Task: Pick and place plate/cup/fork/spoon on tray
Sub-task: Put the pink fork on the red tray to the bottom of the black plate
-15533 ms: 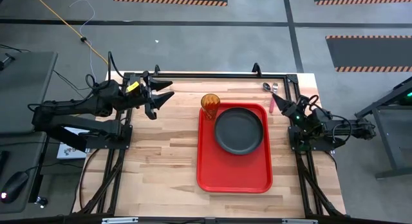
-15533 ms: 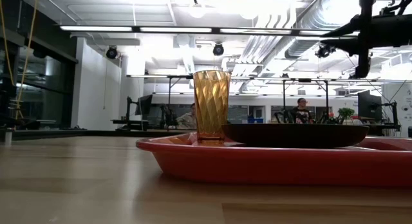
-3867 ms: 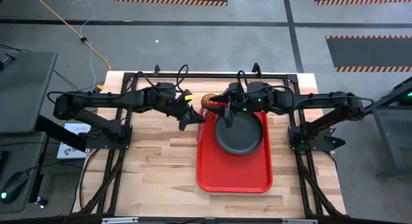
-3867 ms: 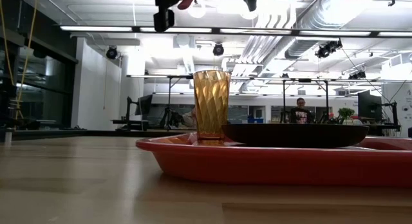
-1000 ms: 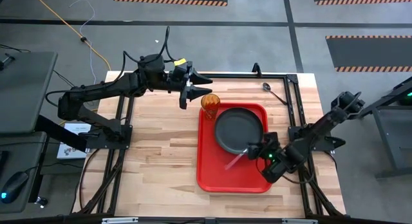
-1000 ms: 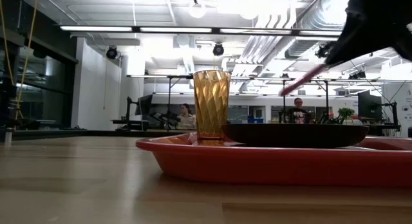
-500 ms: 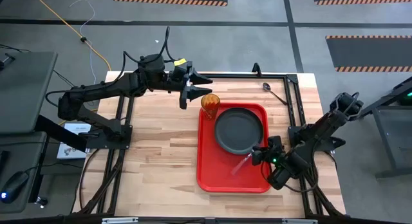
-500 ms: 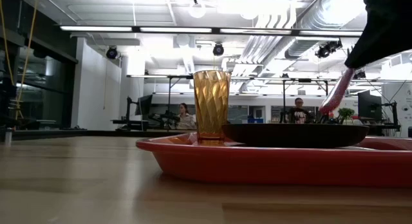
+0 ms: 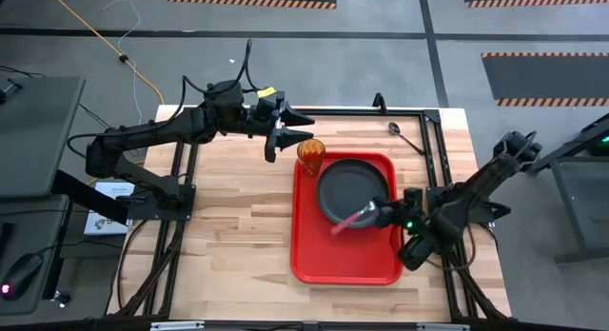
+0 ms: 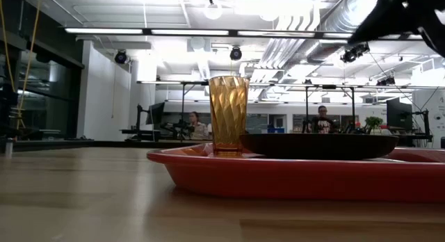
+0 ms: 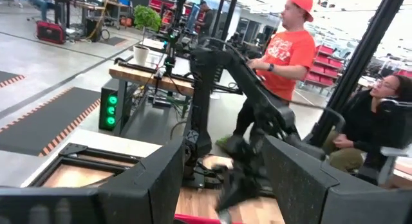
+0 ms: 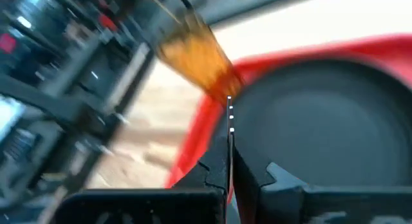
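1. Right gripper (image 9: 383, 214) was observed in the high view at the tray's right edge, clamped on the fork (image 9: 354, 219) by one end. The fork's long axis was seen to run from the gripper toward the left, slightly downward, over the near rim of the plate (image 9: 353, 192). The plate and the cup (image 9: 310, 150) were found on the tray (image 9: 324, 255), the cup at its far left corner. The spoon (image 9: 402, 136) was noted off the tray, on the table (image 9: 228, 217) near the far right corner, its handle angled toward the right arm's side; the right arm was judged the nearer for it. The left gripper (image 9: 293, 136) was recorded hovering high above the cup's level with fingers spread and nothing held.

2. In the low view, one cup and one plate were confirmed standing on one tray; the fork could not be made out.

3. In the left wrist view, its own parted fingers (image 11: 145, 185) and people in the room beyond were seen.

4. In the right wrist view, the fork was seen edge-on between the closed fingers (image 12: 212, 172), pointing over the plate toward the cup.

5. Count: one each of plate, cup, fork, spoon and tray.
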{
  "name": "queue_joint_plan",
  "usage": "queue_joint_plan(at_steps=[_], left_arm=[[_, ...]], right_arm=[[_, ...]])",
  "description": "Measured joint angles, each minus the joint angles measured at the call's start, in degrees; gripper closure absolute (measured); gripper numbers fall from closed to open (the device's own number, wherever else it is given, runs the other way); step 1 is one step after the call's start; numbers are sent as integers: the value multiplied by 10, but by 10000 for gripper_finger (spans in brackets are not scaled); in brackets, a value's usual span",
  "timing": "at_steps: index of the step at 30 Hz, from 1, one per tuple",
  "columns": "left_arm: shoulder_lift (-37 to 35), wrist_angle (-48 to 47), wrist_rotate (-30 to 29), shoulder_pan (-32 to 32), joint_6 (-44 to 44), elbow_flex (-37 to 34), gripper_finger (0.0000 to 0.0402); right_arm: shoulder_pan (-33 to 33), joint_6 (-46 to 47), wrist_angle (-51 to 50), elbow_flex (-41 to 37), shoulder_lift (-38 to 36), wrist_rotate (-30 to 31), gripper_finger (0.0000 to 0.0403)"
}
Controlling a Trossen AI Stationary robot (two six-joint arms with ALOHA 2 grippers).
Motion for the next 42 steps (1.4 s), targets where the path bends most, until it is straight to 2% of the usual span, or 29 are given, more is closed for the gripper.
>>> queue_joint_plan(at_steps=[4,9,13,16,20,25,28,31,38,42], left_arm=[[0,-10,2,-10,-23,0,202],[0,-32,3,-23,-40,0,202],[9,-35,7,-25,-159,0,201],[28,-43,12,-22,-247,0,193],[77,-66,-13,-28,-378,0,183],[140,-35,-18,-38,-461,-1,181],[163,15,-22,-44,-488,-1,181],[169,53,-37,-51,-502,-1,181],[170,58,-47,-57,-502,-1,181],[170,61,-62,-57,-501,-1,181]], right_arm=[[-11,-2,-22,0,-49,82,403],[-36,-57,-15,0,-107,159,403],[-56,-128,12,0,-146,194,403],[-71,-193,46,0,-167,200,403],[-90,-297,113,0,-183,201,403],[-109,-417,207,0,-192,204,403],[-117,-471,251,0,-192,206,403],[-124,-485,273,0,-192,207,403],[-127,-483,292,0,-194,220,403],[-126,-486,308,0,-203,204,403]])
